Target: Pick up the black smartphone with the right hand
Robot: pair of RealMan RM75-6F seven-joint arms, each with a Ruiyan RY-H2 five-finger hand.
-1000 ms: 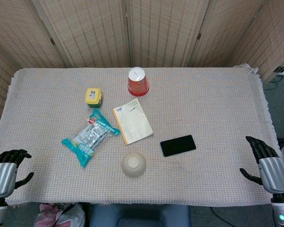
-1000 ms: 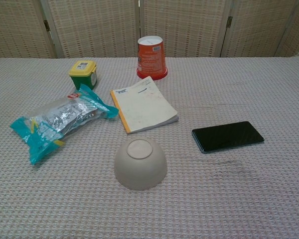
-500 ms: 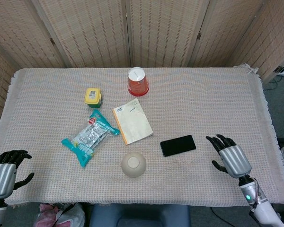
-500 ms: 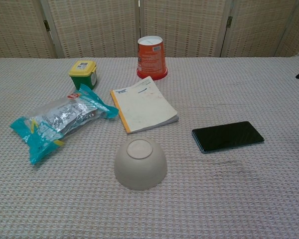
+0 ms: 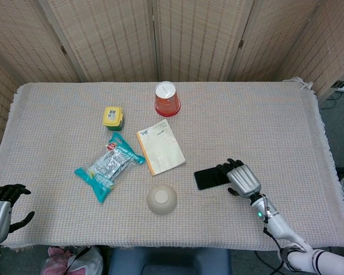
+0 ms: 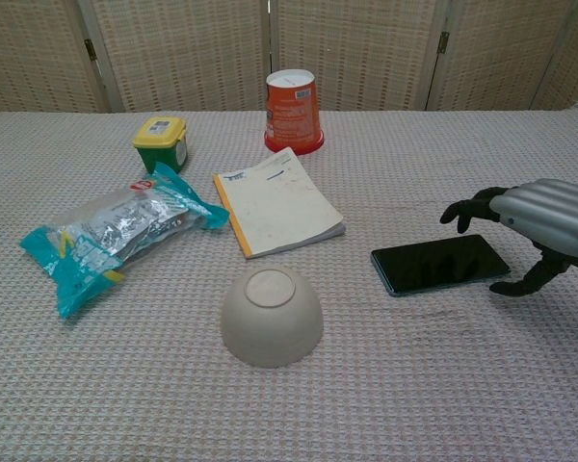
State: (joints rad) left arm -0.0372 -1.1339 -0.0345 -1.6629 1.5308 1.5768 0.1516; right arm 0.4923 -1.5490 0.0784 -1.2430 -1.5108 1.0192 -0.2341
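Note:
The black smartphone lies flat on the woven cloth, right of the upturned bowl. My right hand hovers over the phone's right end with its fingers spread and nothing in them; the chest view shows a gap between hand and phone. My left hand sits off the table's near left corner, fingers apart and empty; the chest view does not show it.
An upturned beige bowl sits left of the phone. Beyond lie a notebook, a teal snack bag, a yellow-lidded green jar and an upside-down orange cup. Folding screens stand behind the table.
My right hand has swept in from the table's right edge to above the phone's right end. My left hand has shifted slightly sideways. The phone has not moved.

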